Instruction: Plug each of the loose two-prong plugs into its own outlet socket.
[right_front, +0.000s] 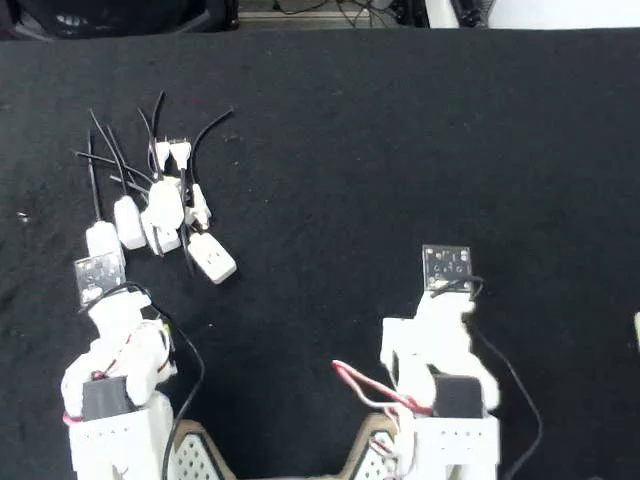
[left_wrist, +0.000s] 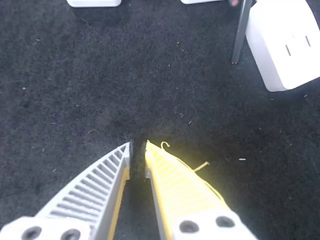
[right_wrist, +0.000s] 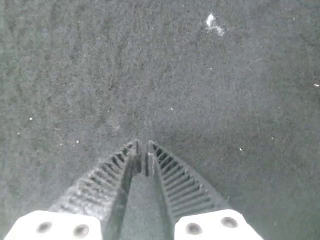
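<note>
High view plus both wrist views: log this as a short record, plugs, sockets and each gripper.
plugs and sockets: white pieces with black cords, bunched on the black cloth just beyond the left gripper
socket block: white, both slots empty, near the left gripper
left gripper: shut, empty, over bare cloth
right gripper: shut, empty, over bare cloth, apart from the bunch

This is looking like a robotics lab. A black cloth is covering the counter (right_front: 400, 130), a left arm (right_front: 115, 340) and a right arm (right_front: 440, 350) are carrying bare wiring, and cables (right_front: 330, 8) are trailing behind.
</note>
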